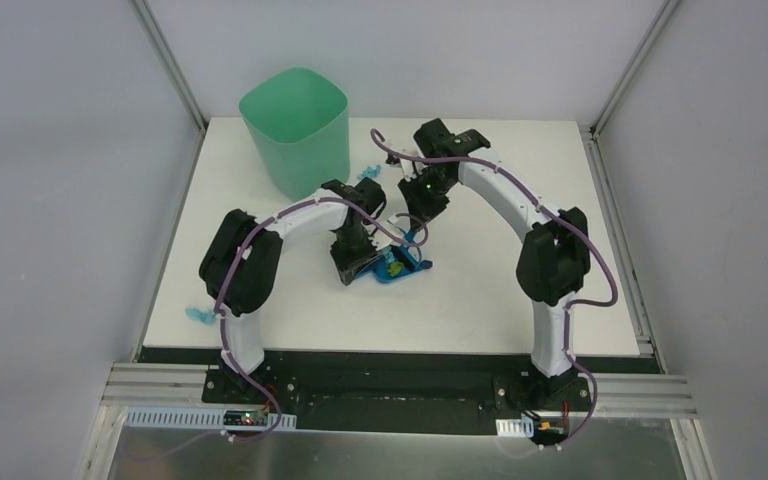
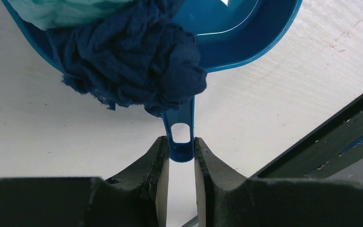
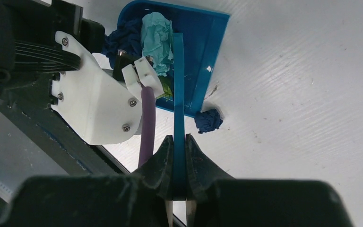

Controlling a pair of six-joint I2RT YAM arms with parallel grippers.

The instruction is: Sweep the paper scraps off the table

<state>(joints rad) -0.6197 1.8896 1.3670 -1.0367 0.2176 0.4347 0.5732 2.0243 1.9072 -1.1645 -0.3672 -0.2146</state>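
Observation:
My left gripper (image 2: 180, 142) is shut on the handle tip of the blue dustpan (image 2: 236, 33), which lies on the white table (image 2: 288, 104). A dark blue paper wad (image 2: 132, 61) and a light blue one (image 2: 66, 9) lie in the pan. My right gripper (image 3: 179, 138) is shut on the blue brush handle (image 3: 178, 85), which reaches over the dustpan (image 3: 208, 38). Light blue (image 3: 156, 28), dark blue (image 3: 125, 40) and olive (image 3: 166, 89) wads lie in the pan. One dark blue wad (image 3: 209, 120) lies on the table just outside the pan's lip. The bristles are hidden.
The mint-green bin (image 1: 295, 130) stands at the back left of the table (image 1: 520, 290). Light blue scraps (image 1: 368, 172) lie beside the bin, and another scrap (image 1: 200, 317) lies near the front left edge. Both grippers (image 1: 352, 268) (image 1: 418, 225) meet at the dustpan (image 1: 398, 268) mid-table.

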